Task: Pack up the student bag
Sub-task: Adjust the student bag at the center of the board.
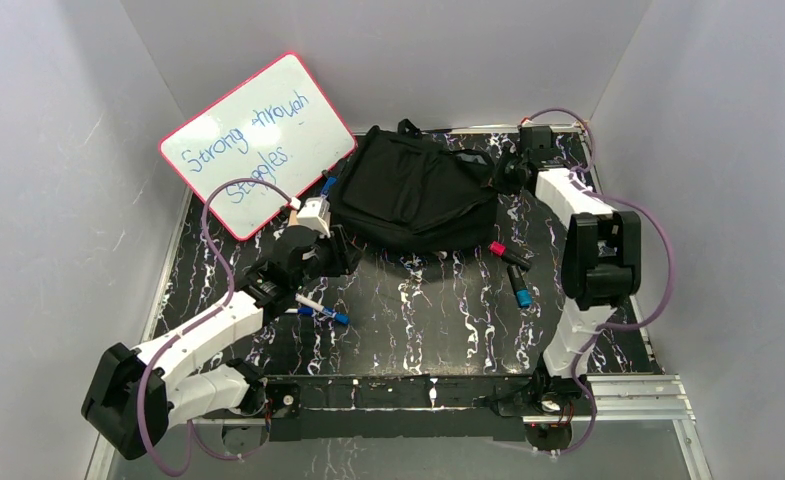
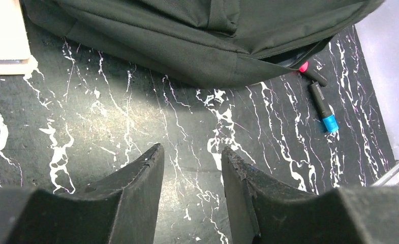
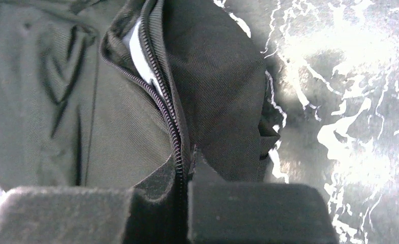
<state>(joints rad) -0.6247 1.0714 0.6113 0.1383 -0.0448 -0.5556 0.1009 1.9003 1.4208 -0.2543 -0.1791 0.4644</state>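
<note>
Zip pinched: right gripper (image 3: 184, 168) clamps the student bag (image 1: 413, 195), left gripper (image 2: 192, 157) waits open.
The bag lies slumped at upper centre of the overhead view. At its right end the closed jaws grip the zipper seam, probably to pull the mouth wide. Lower left of it, empty parted jaws hover over the table (image 2: 85, 127), handy for a marker (image 1: 323, 312).

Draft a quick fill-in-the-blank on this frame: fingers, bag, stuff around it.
The right fingers are shut on the student bag's ____.
The left fingers stand apart and hold ____.
The whiteboard stands to the ____ of the bag.
Beside the red-capped marker lies a marker with a ____ cap.
Missing: zipper; nothing; left; blue.
</note>
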